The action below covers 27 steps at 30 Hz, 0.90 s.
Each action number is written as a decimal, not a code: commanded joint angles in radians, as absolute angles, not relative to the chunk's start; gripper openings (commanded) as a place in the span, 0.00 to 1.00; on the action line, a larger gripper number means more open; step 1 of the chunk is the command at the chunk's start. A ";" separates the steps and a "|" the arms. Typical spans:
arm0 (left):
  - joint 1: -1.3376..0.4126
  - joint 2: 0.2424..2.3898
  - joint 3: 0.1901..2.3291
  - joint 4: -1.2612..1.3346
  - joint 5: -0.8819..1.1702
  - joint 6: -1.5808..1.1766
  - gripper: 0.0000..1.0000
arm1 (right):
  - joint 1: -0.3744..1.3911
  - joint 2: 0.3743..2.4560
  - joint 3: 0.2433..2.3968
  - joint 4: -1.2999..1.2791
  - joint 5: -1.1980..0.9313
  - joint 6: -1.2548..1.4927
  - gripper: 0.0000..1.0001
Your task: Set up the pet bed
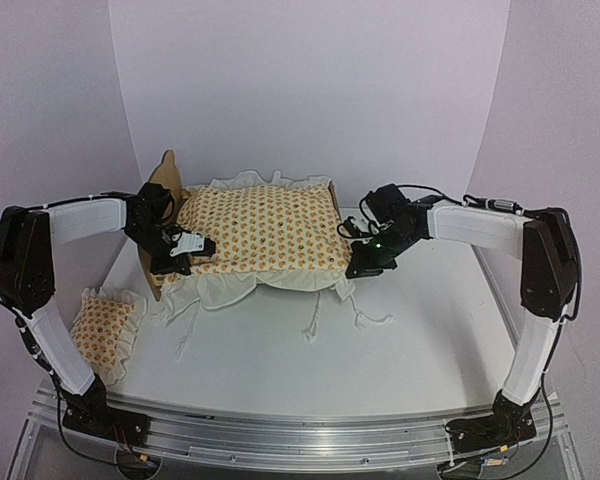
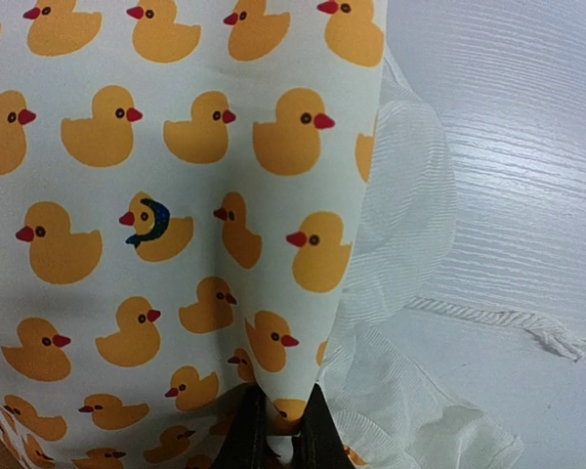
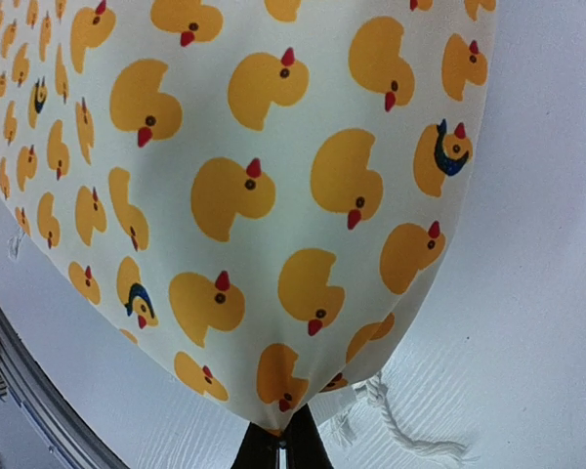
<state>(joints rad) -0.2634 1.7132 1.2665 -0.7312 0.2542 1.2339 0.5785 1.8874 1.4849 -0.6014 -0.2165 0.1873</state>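
The pet bed (image 1: pixel 166 172) shows only as its scalloped wooden headboard at the left and a sliver of rail at the back right; the rest is hidden under the duck-patterned ruffled cushion (image 1: pixel 260 230). My left gripper (image 1: pixel 187 252) is shut on the cushion's front-left corner (image 2: pixel 283 410). My right gripper (image 1: pixel 363 266) is shut on the cushion's front-right corner (image 3: pixel 283 415). The cushion fills both wrist views, stretched between the two grippers. Its white ruffle (image 2: pixel 400 244) and rope ties (image 1: pixel 315 320) hang onto the table.
The small matching ruffled pillow (image 1: pixel 105 325) lies on the white table at the front left, beside the left arm. Rope ties (image 3: pixel 400 430) trail on the table in front of the bed. A metal rail (image 1: pixel 300 430) runs along the near edge.
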 commanded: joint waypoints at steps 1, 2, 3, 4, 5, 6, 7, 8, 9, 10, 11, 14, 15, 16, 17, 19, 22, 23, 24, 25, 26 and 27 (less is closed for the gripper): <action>-0.253 1.647 1.247 -0.735 0.210 1.245 0.00 | 0.594 1.852 1.456 -0.623 -0.234 0.206 0.00; -0.247 1.645 1.245 -0.727 0.196 1.255 0.00 | 0.594 1.850 1.454 -0.622 -0.217 0.205 0.00; -0.240 1.641 1.243 -0.717 0.187 1.267 0.00 | 0.594 1.848 1.453 -0.623 -0.202 0.205 0.00; -0.233 1.640 1.245 -0.709 0.179 1.280 0.00 | 0.593 1.848 1.458 -0.623 -0.194 0.200 0.00; -0.228 1.639 1.247 -0.702 0.165 1.294 0.00 | 0.592 1.848 1.465 -0.625 -0.186 0.198 0.00; -0.225 1.640 1.246 -0.685 0.148 1.303 0.00 | 0.593 1.847 1.470 -0.625 -0.180 0.196 0.00; -0.223 1.640 1.244 -0.666 0.129 1.312 0.00 | 0.593 1.847 1.475 -0.626 -0.175 0.195 0.00; -0.221 1.641 1.242 -0.646 0.105 1.322 0.00 | 0.592 1.847 1.478 -0.625 -0.173 0.195 0.00; -0.219 1.643 1.239 -0.626 0.090 1.328 0.00 | 0.592 1.849 1.482 -0.626 -0.170 0.196 0.01; -0.219 1.645 1.239 -0.608 0.079 1.330 0.00 | 0.592 1.853 1.491 -0.626 -0.172 0.197 0.04; -0.219 1.647 1.243 -0.610 0.076 1.328 0.03 | 0.592 1.856 1.498 -0.626 -0.182 0.194 0.09; -0.221 1.634 1.288 -0.691 0.151 1.307 0.36 | 0.593 1.848 1.519 -0.626 -0.209 0.179 0.29; -0.222 1.619 1.300 -0.736 0.209 1.318 0.46 | 0.593 1.838 1.520 -0.626 -0.204 0.175 0.33; -0.224 1.604 1.307 -0.778 0.244 1.326 0.51 | 0.593 1.819 1.514 -0.625 -0.190 0.171 0.38; -0.230 1.584 1.309 -0.804 0.274 1.330 0.56 | 0.594 1.795 1.505 -0.625 -0.162 0.169 0.41; -0.240 1.552 1.309 -0.845 0.310 1.325 0.61 | 0.604 1.739 1.473 -0.625 -0.079 0.169 0.47; -0.244 1.511 1.322 -0.919 0.365 1.303 0.62 | 0.677 1.668 1.441 -0.618 0.110 0.167 0.59; -0.244 1.496 1.325 -0.937 0.386 1.276 0.62 | 0.714 1.655 1.436 -0.606 0.167 0.182 0.60; -0.245 1.480 1.328 -0.958 0.410 1.236 0.60 | 0.750 1.652 1.429 -0.583 0.209 0.221 0.60; -0.245 1.465 1.325 -0.973 0.430 1.190 0.59 | 0.789 1.656 1.421 -0.554 0.257 0.282 0.63; -0.244 1.448 1.315 -0.978 0.443 1.135 0.57 | 0.823 1.665 1.412 -0.521 0.295 0.344 0.68; -0.244 1.428 1.286 -0.972 0.448 1.080 0.57 | 0.861 1.677 1.401 -0.485 0.315 0.400 0.69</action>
<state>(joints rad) -0.2431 1.5135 1.2867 -0.8907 0.3439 1.2568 0.7211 1.6788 1.4358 -0.5961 0.1087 0.2189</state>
